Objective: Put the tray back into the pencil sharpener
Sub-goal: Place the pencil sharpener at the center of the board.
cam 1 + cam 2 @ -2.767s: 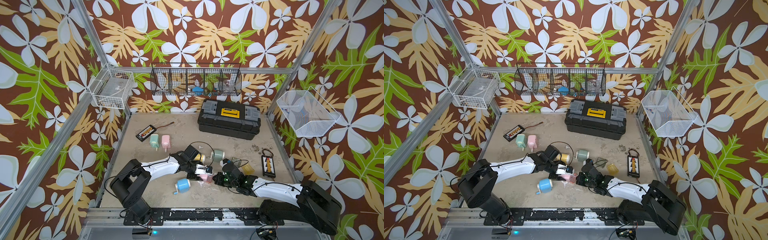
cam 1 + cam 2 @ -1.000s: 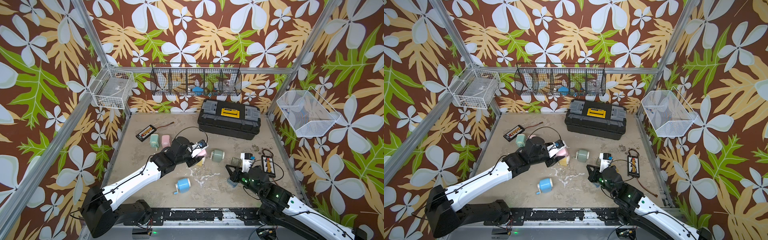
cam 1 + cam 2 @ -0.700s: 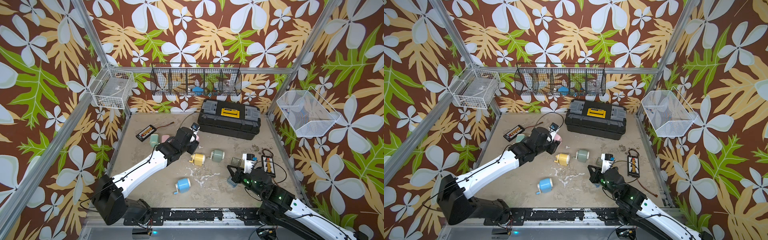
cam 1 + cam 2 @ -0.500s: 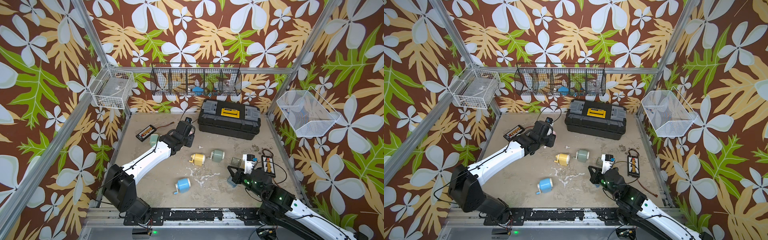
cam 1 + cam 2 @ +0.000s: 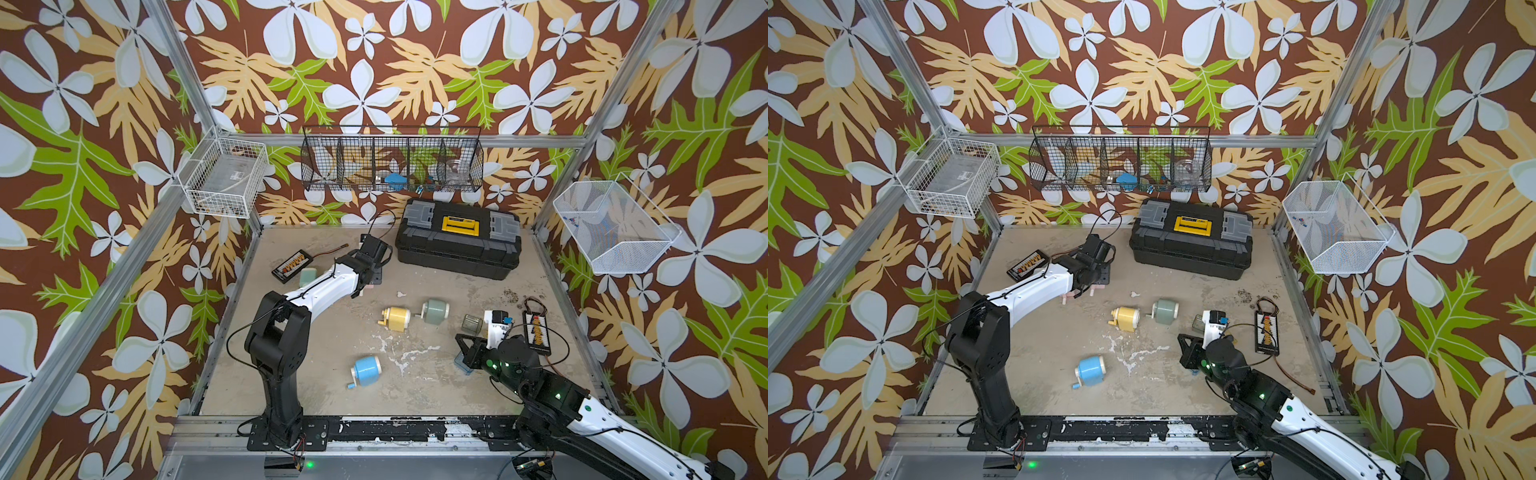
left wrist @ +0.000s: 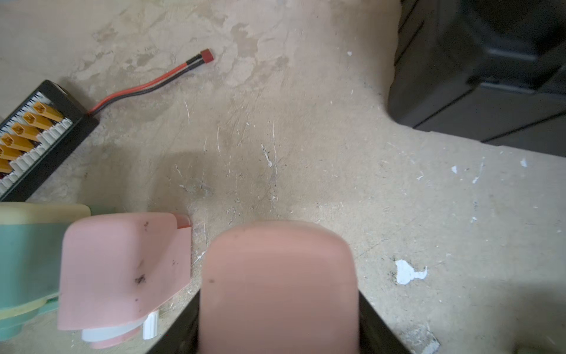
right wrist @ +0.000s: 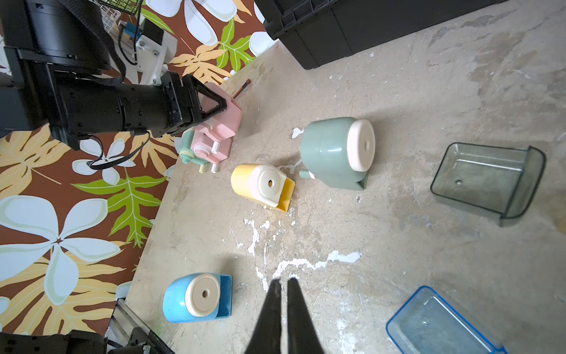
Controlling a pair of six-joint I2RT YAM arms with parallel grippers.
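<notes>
My left gripper (image 5: 369, 270) is at the back left of the table, shut on a pink pencil sharpener (image 6: 278, 275) that fills the space between its fingers (image 6: 183, 325). Whether a tray sits in it I cannot tell. It hangs close beside a second pink sharpener (image 6: 122, 266) and a green one (image 6: 24, 260). My right gripper (image 7: 284, 280) is shut and empty, low over the front right. A loose blue tray (image 7: 435, 325) lies just beside it, a grey tray (image 7: 487, 180) farther back. The blue sharpener (image 5: 366, 370) lies on its side at the front.
A yellow sharpener (image 5: 397, 318) and a grey-green sharpener (image 5: 434, 311) lie mid-table. A black toolbox (image 5: 457, 243) stands at the back. Connector boards lie at the back left (image 5: 291, 266) and the right edge (image 5: 537, 332). Wire baskets hang on the walls.
My left arm has carried the pink sharpener from the middle of the table to the back left, beside the other pink one. My right arm has risen over the front right.
</notes>
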